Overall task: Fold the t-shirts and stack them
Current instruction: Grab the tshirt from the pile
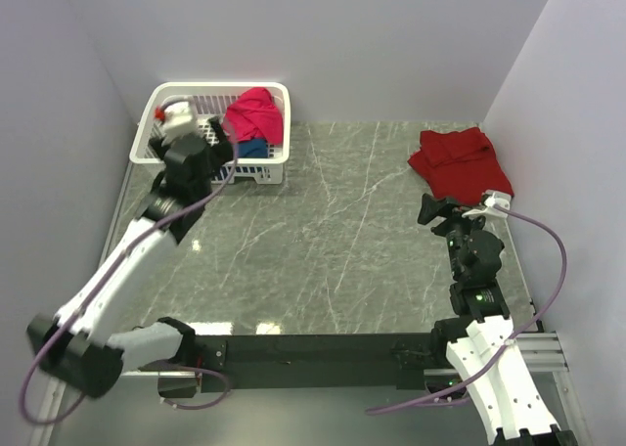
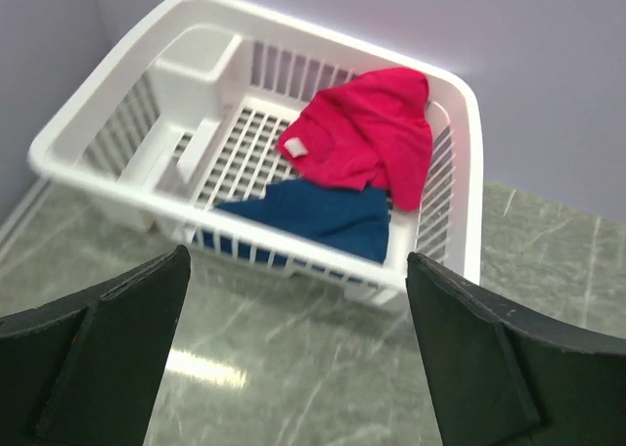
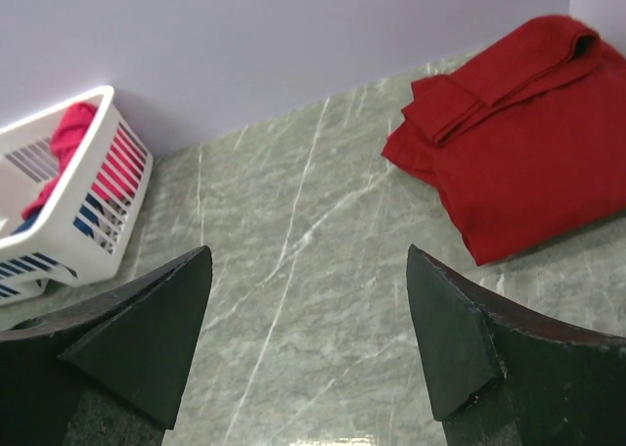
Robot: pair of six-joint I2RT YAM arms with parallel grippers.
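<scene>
1. Right gripper – nearest to the bases, over bare table. Its jaws are spread wide with nothing between them, aimed past the marble toward the back wall between the basket and the dark red t-shirt.
2. Dark red t-shirt – just beyond the right gripper, lying on the table against the right wall. It is already in a flat, roughly squared bundle with one doubled edge on top. It looks like soft, light cloth that will sag and unfold if lifted by one corner. Probably best left as the base of the stack, or moved by pinching through all layers at a folded edge.
3. Left gripper – at the near side of the basket. Its fingers are parted fully and hold nothing, and it points into the basket from slightly above.
4. Dark blue t-shirt – on the basket floor by the near wall, its upper part covered by the magenta one. It is limp and thin and likely to snag on the lattice. Judged harder to reach first, so it should be taken after the top shirt is out.
5. Magenta t-shirt – farthest, bunched in the far right corner of the basket and draped up onto the rim, with a small white label showing. It is light, floppy and not slippery. A pinch on the raised bunch near the rim should lift it clear. A sleeve or hem grip would let it unfurl, which helps for laying it flat.
</scene>
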